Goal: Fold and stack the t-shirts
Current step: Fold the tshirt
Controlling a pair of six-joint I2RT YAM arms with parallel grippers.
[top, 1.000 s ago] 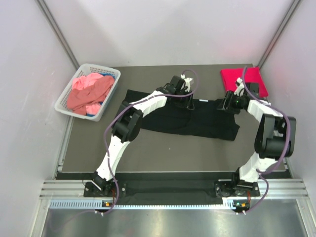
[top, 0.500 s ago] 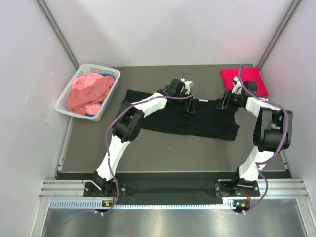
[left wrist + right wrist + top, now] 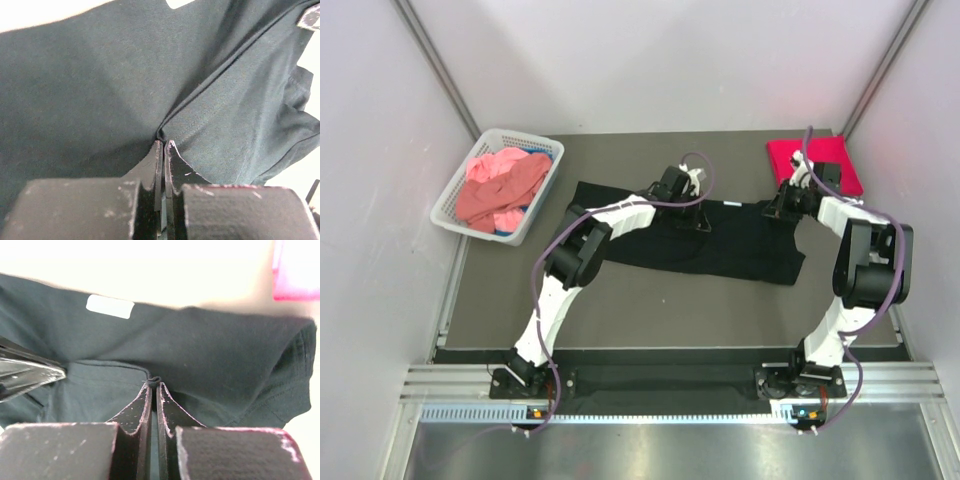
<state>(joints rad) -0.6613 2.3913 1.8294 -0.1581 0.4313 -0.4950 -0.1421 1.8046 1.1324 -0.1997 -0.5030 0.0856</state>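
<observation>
A black shirt (image 3: 720,248) lies spread on the table (image 3: 650,305). The left end effector (image 3: 163,145) and right end effector (image 3: 154,383) each pinch a fold near its far edge.

White lattice basket (image 3: 448,203) sitting at far-left corner of worktop (image 3: 660,300), skewed to its edges. Worktop dark grey, lying flat. Pale walls (image 3: 660,60) closing in on three sides. Aluminium rail (image 3: 450,383) running along near edge, steel sheet (image 3: 650,450) lying below it.
</observation>
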